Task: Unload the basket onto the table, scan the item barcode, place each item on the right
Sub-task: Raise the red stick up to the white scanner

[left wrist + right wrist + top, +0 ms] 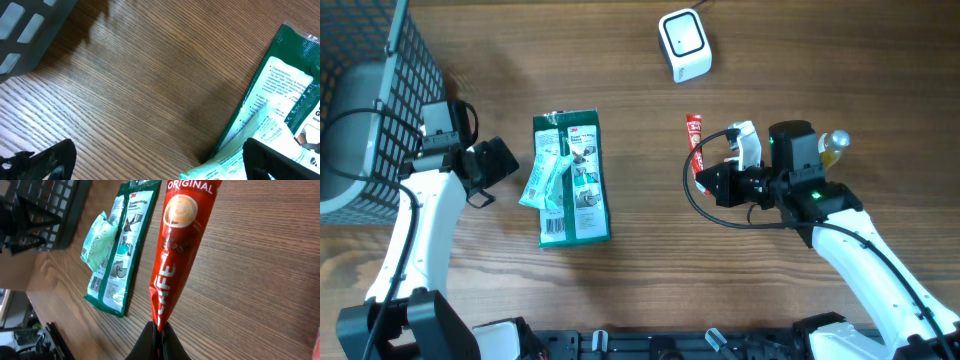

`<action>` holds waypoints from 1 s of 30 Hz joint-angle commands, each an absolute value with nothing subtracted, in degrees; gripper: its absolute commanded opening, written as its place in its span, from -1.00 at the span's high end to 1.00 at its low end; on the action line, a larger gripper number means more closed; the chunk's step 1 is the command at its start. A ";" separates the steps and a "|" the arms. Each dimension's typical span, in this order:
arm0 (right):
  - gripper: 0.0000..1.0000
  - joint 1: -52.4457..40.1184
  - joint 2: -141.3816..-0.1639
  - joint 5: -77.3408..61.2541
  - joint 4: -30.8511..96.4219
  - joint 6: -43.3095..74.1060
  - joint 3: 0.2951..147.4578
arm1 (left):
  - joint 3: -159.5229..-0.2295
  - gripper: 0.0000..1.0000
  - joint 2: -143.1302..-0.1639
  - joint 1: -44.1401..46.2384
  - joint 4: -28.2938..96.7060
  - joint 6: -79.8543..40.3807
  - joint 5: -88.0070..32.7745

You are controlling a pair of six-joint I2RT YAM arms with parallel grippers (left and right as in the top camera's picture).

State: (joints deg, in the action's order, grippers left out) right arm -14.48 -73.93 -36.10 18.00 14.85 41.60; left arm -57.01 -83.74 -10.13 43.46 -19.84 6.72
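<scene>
My right gripper [706,181] is shut on the lower end of a red coffee sachet [694,139] marked "ORIGINAL". In the right wrist view the sachet [175,255] stretches away from the closed gripper [159,332] over the wood. The white barcode scanner [683,44] stands at the far edge, beyond the sachet. My left gripper [508,162] is open just left of a green glove package [575,180] with a pale green pouch [545,175] lying on it. From the left wrist, one finger of the gripper [157,167] hangs over the pouch [250,145], holding nothing.
A dark wire basket [370,90] fills the far left corner, behind the left arm. A small yellowish bottle [835,143] lies beside the right wrist. Bare wooden table lies between the green package [125,245] and the sachet.
</scene>
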 commanded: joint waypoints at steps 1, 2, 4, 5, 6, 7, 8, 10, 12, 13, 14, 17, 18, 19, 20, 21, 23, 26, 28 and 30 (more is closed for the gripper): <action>0.91 -14.63 -73.95 -31.46 23.09 14.04 48.66 | -57.76 -1.00 -83.05 -10.39 43.33 -19.77 6.66; 0.91 -14.63 -73.95 -29.93 26.09 13.58 51.75 | -57.76 -1.00 -83.05 -10.39 43.33 -19.77 6.66; 0.91 -14.63 -74.30 -24.95 34.02 13.26 60.27 | -57.76 -1.00 -83.05 -10.39 43.33 -19.77 6.66; 0.92 -14.63 -74.83 -23.49 36.97 12.36 63.75 | -57.76 -1.00 -83.05 -10.39 43.33 -19.75 6.66; 0.92 -14.66 -76.97 -21.28 42.76 10.55 71.07 | -57.76 -1.00 -83.05 -10.39 43.33 -19.77 6.66; 0.91 -14.68 -78.96 -20.27 45.93 9.82 75.53 | -57.76 -1.00 -83.05 -10.39 43.33 -19.77 6.66; 0.91 -14.68 -84.36 -18.68 51.96 8.14 85.34 | -57.76 -1.00 -83.05 -10.39 43.33 -19.77 6.66; 0.92 -14.74 -91.74 -17.89 57.36 5.54 96.33 | -57.76 -1.00 -83.05 -10.39 43.33 -19.77 6.66; 0.91 -15.35 -99.59 -15.46 59.64 3.49 105.54 | -57.76 -1.00 -83.05 -10.39 43.33 -19.77 6.66; 0.91 -15.66 -102.43 -14.79 59.09 1.83 107.90 | -57.76 -1.00 -83.05 -10.39 43.33 -19.77 6.66; 0.91 -15.81 -104.95 -14.24 57.82 0.75 109.32 | -57.76 -1.00 -83.05 -10.39 43.33 -19.77 6.66; 0.92 -15.73 -112.53 -12.64 51.88 -0.05 109.65 | -57.76 -1.00 -83.05 -10.39 43.33 -19.77 6.66; 0.91 -15.73 -114.56 -12.38 50.57 -0.30 109.65 | -57.76 -1.00 -83.05 -10.39 43.33 -19.77 6.66; 0.91 -15.75 -117.34 -12.47 48.71 -1.50 109.65 | -57.76 -1.00 -83.05 -10.39 43.33 -19.77 6.66; 0.88 -15.88 -119.31 -12.43 47.48 -1.65 109.65 | -57.76 -1.00 -83.05 -10.39 43.33 -19.77 6.66; 0.86 -16.08 -121.60 -12.45 45.89 -1.54 109.65 | -57.76 -1.00 -83.05 -10.39 43.33 -19.77 6.66; 0.89 -16.21 -124.92 -12.38 42.87 -1.56 109.65 | -57.76 -1.00 -83.05 -10.39 43.33 -19.77 6.66; 0.91 -16.16 -128.03 -11.84 37.67 -1.19 109.56 | -57.76 -1.00 -83.05 -10.39 43.33 -19.77 6.66; 0.91 -16.12 -128.60 -11.81 34.39 0.91 109.43 | -57.76 -1.00 -83.05 -10.39 43.33 -19.77 6.66; 0.91 -16.12 -128.60 -11.81 33.87 2.96 109.43 | -57.76 -1.00 -83.05 -10.39 43.33 -19.77 6.66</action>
State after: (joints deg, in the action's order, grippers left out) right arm -15.73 -128.03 -12.64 34.65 0.21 108.47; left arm -57.01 -83.66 -10.13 43.46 -19.84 6.72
